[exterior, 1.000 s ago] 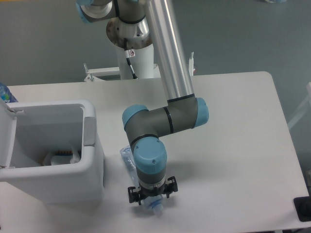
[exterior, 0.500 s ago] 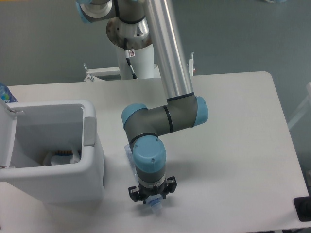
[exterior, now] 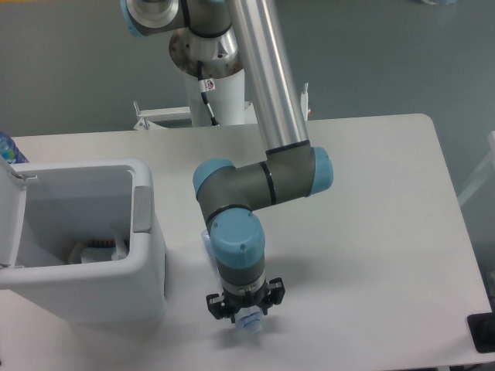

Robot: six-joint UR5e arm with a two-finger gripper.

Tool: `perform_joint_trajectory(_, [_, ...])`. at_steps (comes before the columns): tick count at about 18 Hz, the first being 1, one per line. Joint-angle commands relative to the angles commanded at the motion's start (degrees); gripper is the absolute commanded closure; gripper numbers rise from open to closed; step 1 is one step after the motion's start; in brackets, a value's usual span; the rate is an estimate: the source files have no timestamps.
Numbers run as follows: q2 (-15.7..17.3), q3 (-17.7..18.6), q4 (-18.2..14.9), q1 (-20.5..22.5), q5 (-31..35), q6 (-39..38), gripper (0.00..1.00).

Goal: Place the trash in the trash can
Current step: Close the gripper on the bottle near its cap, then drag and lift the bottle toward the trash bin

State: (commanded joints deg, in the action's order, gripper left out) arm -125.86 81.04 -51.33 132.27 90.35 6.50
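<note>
- The bench, a pale grey-white surface with a rounded far corner, was seen from above with the arm's long silver link reaching across it from the base at the back.
- The trash can, a boxy white bin with a thick rim, was placed at the left side of the bench; it was open, with its lid swung up at the left edge. Something pale with a dark strip was lying at its bottom, but what it was could not be made out.
- The gripper was pointed straight down near the front edge of the bench, to the right of the trash can and apart from its wall.
- The crushed bottle was found directly under the gripper: its bluish cap end was showing just below the black fingers, and a strip of clear plastic was visible behind the wrist on the left side. The rest was hidden by the wrist.
- The fingers appeared to be drawn in on either side of the bottle, yet whether it was actually clamped could not be told from above.
- The step in hand was judged to be the pick-up of the bottle. A secure hold and a lift high enough to clear the thick rim would be called for next, followed by a move left over the opening and a release.
- No crumpled wrapper could be identified on the bench.
</note>
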Motion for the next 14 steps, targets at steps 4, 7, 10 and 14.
perform_joint_trajectory(4, [1.3,-1.2,0.4,1.5,-0.2,0.2,0.36])
perform_joint_trajectory(7, [1.9,-4.5,0.5,3.5,-3.9,0.2,0.36])
perform_joint_trajectory(10, [3.9,-6.2,1.0,5.3,-9.4,0.2,0.37])
perform_joint_trajectory(14, [7.3,-10.5,4.3,8.4,-19.5,-1.1,0.37])
